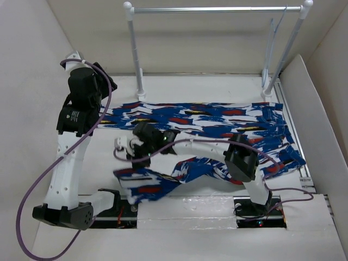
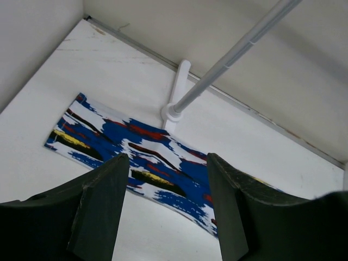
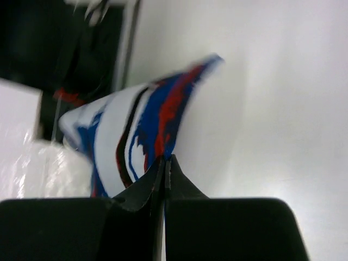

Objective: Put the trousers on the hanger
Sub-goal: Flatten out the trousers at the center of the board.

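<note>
The blue patterned trousers [image 1: 217, 117] lie spread on the table, one leg along the back and the other running toward the front left. My right gripper [image 1: 132, 156] is shut on a fold of that front leg; the right wrist view shows the cloth [image 3: 147, 119] pinched at the fingertips [image 3: 166, 163]. My left gripper [image 1: 107, 86] is open and empty, held above the back leg's left end [image 2: 152, 157], with nothing between its jaws [image 2: 167, 160]. The thin pale hanger [image 1: 273, 38] hangs from the rail at the far right.
A white-posted rail rack [image 1: 217, 9] stands at the back; its left post [image 2: 228, 60] and foot are close to my left gripper. White walls [image 1: 32, 65] enclose the table on the left, back and right. Purple cables loop from both arms.
</note>
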{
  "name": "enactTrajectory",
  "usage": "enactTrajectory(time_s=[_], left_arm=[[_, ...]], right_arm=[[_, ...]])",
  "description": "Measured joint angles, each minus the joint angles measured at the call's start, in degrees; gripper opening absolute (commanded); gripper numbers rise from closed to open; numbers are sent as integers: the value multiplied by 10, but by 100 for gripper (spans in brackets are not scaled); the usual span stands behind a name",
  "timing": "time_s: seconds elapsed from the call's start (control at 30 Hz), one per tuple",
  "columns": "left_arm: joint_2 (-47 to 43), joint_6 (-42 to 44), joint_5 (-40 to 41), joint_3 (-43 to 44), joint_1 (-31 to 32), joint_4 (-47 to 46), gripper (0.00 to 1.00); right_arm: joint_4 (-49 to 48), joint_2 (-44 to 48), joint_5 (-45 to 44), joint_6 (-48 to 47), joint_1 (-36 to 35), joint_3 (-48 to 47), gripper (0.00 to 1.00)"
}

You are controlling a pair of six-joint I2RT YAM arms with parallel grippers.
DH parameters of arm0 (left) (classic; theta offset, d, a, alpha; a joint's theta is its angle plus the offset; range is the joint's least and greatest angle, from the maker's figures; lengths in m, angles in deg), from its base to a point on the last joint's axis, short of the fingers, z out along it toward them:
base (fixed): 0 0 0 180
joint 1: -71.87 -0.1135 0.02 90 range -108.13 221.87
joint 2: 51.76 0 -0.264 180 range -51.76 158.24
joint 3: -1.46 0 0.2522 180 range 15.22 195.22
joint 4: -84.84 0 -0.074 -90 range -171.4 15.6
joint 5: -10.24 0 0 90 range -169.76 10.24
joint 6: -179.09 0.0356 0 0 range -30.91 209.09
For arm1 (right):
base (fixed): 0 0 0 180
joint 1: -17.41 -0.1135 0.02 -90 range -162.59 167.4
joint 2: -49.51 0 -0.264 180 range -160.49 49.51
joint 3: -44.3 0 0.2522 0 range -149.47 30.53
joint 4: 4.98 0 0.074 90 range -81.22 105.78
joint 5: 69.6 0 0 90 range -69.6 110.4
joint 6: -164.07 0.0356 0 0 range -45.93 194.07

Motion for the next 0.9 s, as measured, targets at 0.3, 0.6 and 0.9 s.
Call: enactTrajectory(time_s=[0.3,0.6,0.9], left_arm=[[50,14,55,-7,-1,2,57],[63,22,57,-142,0,-4,53],[285,30,25,-124,76,-38,51]], right_arm=[[4,-150,5,13,250,-269,65],[-20,78,-13,24,264,35,34],[-111,360,-29,60,240,339,3]])
